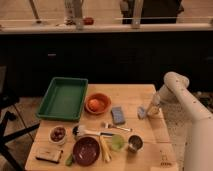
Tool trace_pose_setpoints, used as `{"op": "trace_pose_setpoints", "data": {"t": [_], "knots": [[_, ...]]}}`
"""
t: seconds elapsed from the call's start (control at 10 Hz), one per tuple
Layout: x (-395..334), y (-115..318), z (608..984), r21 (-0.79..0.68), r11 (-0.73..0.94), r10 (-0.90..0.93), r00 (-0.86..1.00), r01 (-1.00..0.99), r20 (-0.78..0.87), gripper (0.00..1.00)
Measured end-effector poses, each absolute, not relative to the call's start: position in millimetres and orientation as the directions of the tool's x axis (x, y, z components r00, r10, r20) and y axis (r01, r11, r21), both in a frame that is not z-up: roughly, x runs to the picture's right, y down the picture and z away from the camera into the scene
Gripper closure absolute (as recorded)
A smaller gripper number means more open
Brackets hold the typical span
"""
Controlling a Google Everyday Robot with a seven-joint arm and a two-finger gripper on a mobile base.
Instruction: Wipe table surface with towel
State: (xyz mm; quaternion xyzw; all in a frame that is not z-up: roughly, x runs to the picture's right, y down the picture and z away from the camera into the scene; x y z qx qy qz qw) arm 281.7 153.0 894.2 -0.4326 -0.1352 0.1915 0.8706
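Towel sits crumpled near the right edge of the bench, about halfway along it, and the tool is down right on it. Tool looks pressed onto or closed around the cloth, but I cannot tell which; the fingers are shut.

Risks from here:
- If the tool only pins the towel rather than gripping it, a sideways stroke could leave the cloth behind and drag bare fingers over the wood.
- Towel is close to the right edge. A stroke outward could push it off the bench.
- A stroke toward the bench centre runs into clutter: blue-grey pad just beside it, fork and metal cup toward the front edge, orange bowl further in. Any could get shoved or tipped.
- Free wood is mostly the strip along the far-right corner, so sweep room is tight.
- Green tray at the far-left corner is well apart, low risk.

Labels: small dark marks near the front-right corner of the bench, unreadable. No brands legible anywhere.
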Motion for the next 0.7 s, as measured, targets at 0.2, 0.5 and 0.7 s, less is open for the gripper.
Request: {"op": "trace_pose_setpoints", "data": {"t": [0.2,0.5,0.7], "knots": [[261,157,899,-0.825,0.543,0.430,0.896,-0.156,0.113,1.00],[253,164,889,-0.841,0.531,0.416,0.897,-0.103,0.153,1.00],[259,170,879,-0.842,0.530,0.413,0.897,-0.098,0.156,1.00]]}}
